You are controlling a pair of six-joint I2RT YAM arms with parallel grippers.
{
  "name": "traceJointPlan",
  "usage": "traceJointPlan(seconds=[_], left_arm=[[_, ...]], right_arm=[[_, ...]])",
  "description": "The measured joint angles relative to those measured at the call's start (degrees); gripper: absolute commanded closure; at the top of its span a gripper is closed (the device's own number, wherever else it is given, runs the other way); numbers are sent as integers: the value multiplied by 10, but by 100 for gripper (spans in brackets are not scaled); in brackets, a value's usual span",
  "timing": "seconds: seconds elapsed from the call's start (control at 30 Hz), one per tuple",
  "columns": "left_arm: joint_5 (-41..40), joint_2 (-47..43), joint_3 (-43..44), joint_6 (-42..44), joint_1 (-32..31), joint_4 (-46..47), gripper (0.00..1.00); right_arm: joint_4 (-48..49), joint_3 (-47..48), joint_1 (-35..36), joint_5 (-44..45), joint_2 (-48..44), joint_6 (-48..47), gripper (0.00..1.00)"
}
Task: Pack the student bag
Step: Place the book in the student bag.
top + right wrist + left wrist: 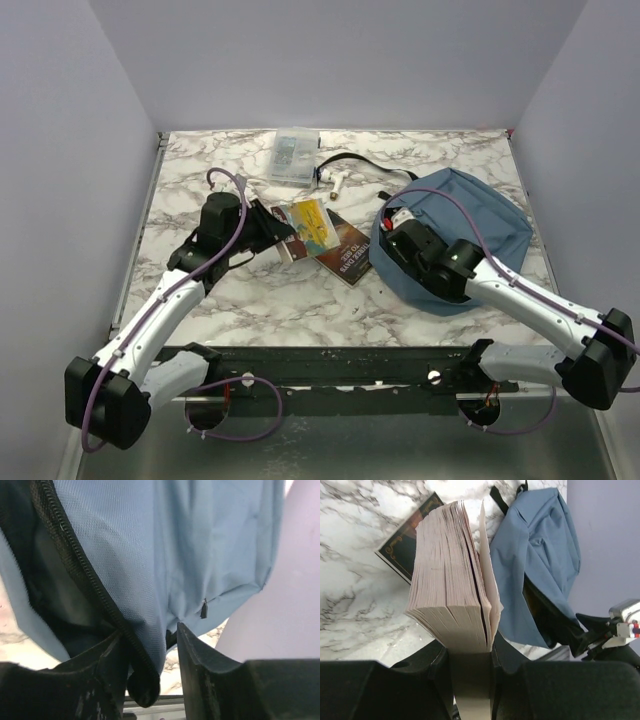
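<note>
The student bag (480,225) lies at the tabletop's (200,160) 3 o'clock, mouth facing 9 o'clock toward the left fingers (427,665), clenched on a paperback (447,580). The right fingers (200,660) straddle its zip rim; grip undetermined.

Bare tabletop (290,305) lies open across the lower centre and left edge — passable. Mid-frame a raised paperback (310,222) and a dark book (350,258) block the way; the student bag (480,225) fills the right, a clear plastic box (293,157) the upper middle.
</note>
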Motion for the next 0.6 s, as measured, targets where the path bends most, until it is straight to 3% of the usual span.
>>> traceJointPlan(seconds=[0.1,0.13,0.23,0.33,0.6], left_arm=[[28,21,0,-23,0,6,100],[39,30,0,-34,0,9,100],[79,57,-5,-74,-1,38,100],[125,85,-39,-140,-13,129,100],[149,159,-59,-242,-143,263,100]], right_arm=[[9,12,0,34,11,9,96],[10,19,0,42,16,15,99],[10,49,0,61,29,44,99],[12,74,0,90,35,81,100],[59,96,0,171,-21,150,100]])
